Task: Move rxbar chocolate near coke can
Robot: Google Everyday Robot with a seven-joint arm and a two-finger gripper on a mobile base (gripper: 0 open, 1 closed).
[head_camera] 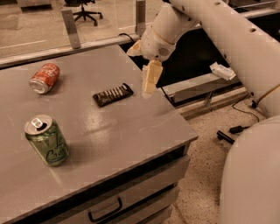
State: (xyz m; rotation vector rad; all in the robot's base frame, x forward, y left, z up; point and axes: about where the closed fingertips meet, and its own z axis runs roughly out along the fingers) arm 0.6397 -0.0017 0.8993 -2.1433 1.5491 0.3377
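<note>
We see an office-like lab: a grey desk (131, 127) with drawers (131, 197), a swivel chair (85, 11) at eleven o'clock, cables (243, 111) on speckled flooring (205, 148) at four o'clock; the gripper (148, 85) hangs at one o'clock over the desk.
</note>
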